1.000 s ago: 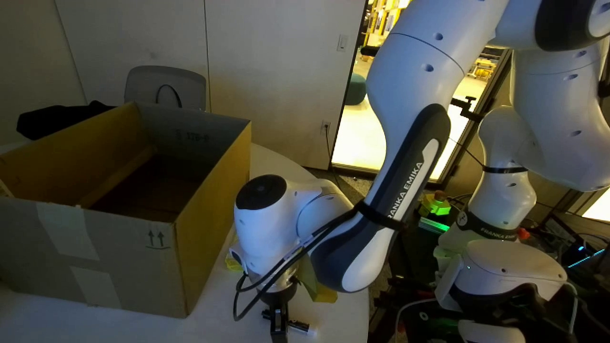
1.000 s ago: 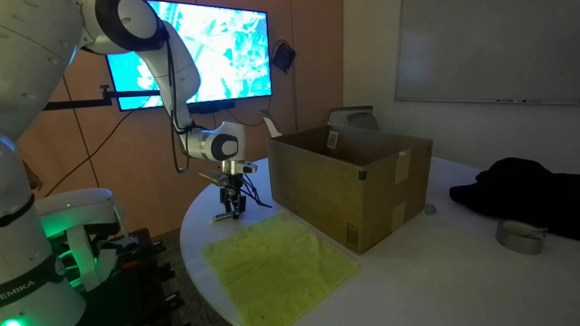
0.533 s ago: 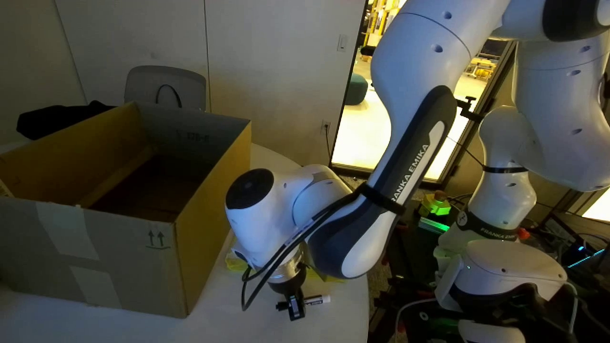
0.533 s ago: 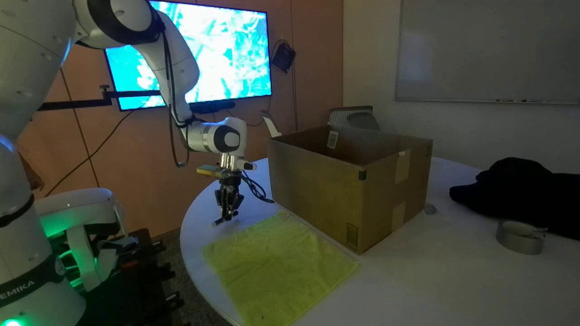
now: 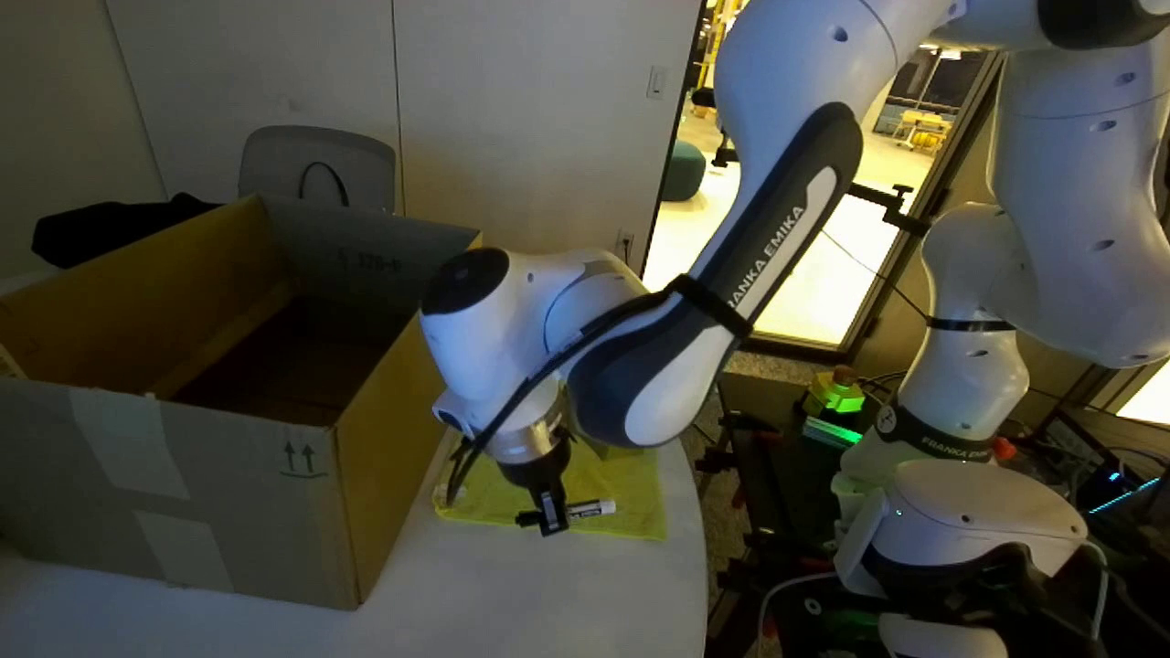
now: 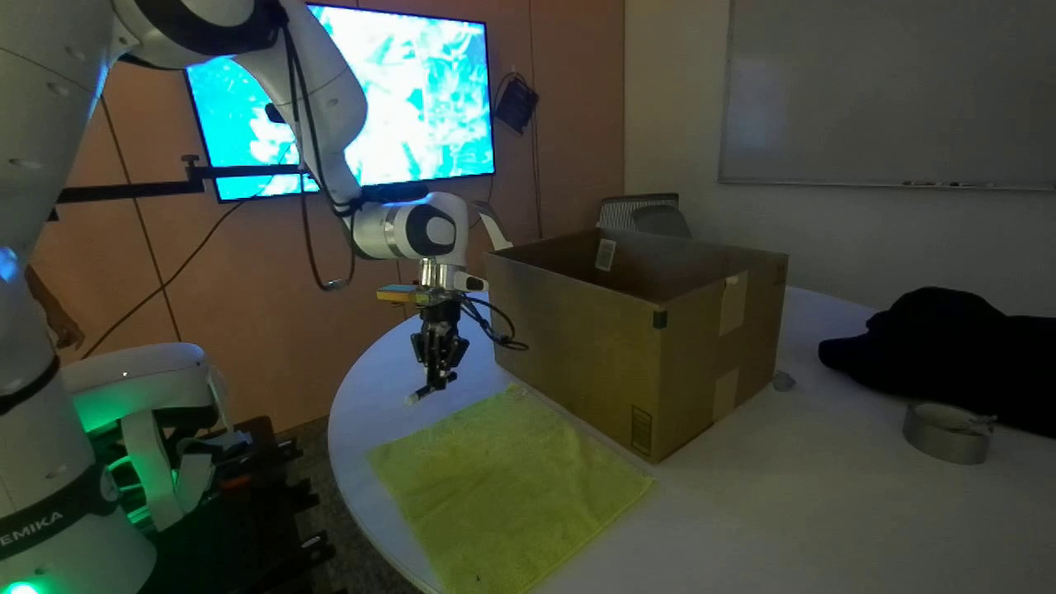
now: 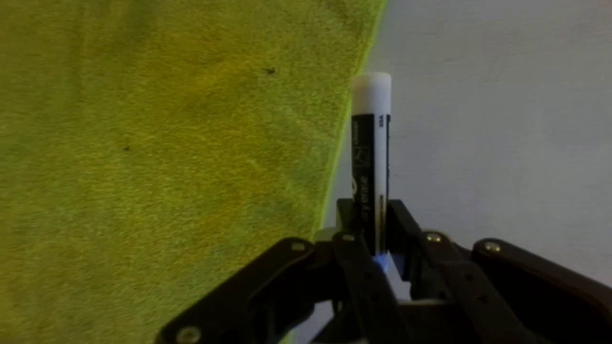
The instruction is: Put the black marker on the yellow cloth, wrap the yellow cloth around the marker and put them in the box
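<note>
Gripper (image 7: pixel 370 222) clamped on black marker (image 7: pixel 371 143), jaws nearly together. Round barrel, white end, printed label, held above white table (image 6: pixel 784 511). In an exterior view: left of brown cardboard box (image 6: pixel 577 346), by far edge of fuzzy, flat, squarish yellow cloth (image 6: pixel 503 487).

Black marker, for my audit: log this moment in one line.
tool: holding black marker; yellow cloth: spread on table; box: open; wrapping: not started
</note>
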Robot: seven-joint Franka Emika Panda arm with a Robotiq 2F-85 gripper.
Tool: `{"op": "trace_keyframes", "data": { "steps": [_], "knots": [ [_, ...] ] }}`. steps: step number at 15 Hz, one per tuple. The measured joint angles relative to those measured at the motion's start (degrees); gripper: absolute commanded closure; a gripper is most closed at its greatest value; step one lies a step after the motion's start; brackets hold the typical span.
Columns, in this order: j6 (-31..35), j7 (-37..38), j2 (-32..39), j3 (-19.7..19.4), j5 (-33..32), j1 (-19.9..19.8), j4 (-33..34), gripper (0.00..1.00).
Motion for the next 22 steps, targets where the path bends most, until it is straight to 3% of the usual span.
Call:
{"op": "trace_keyframes", "data": {
  "steps": [7,18,19,20,22],
  "knots": [
    [-0.22,-4.79,-2.22,-2.77,-1.74,-8.40,-0.23,0.94],
    [2.47,-1.33,3.71,-7.09,-6.67,-10.37,-0.23,0.93],
    [2.75,-1.07,4.18,-7.11,-6.67,-10.46,-0.23,0.88],
    [3.09,-0.85,4.57,-7.11,-6.67,-10.51,-0.24,0.55],
    [3.45,-0.48,5.01,-7.11,-6.67,-10.55,-0.24,0.50]
  ]
}}
